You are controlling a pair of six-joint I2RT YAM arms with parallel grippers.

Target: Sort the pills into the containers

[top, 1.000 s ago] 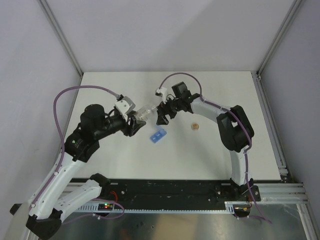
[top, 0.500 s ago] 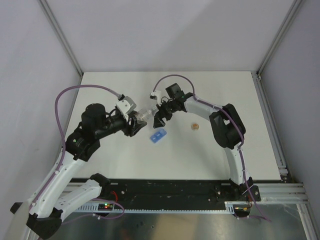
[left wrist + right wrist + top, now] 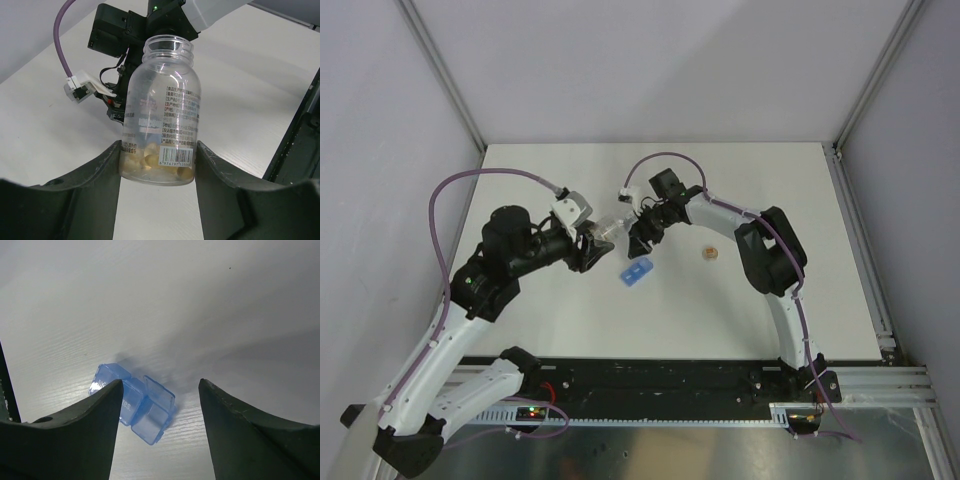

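Left gripper (image 3: 159,150) pinches a clear bottle (image 3: 162,100), with pills (image 3: 150,162) heaped at its bottom. Right gripper (image 3: 161,385) is spread and empty above the 3-compartment blue containers (image 3: 142,407), which lie mid-worktop (image 3: 770,190), away from every edge.

Left arm (image 3: 480,285) reaches to centre, left gripper (image 3: 590,243) clamped on clear bottle (image 3: 160,100). Right arm (image 3: 767,255) bent inward, right gripper (image 3: 640,238) pointing down, jaws apart.
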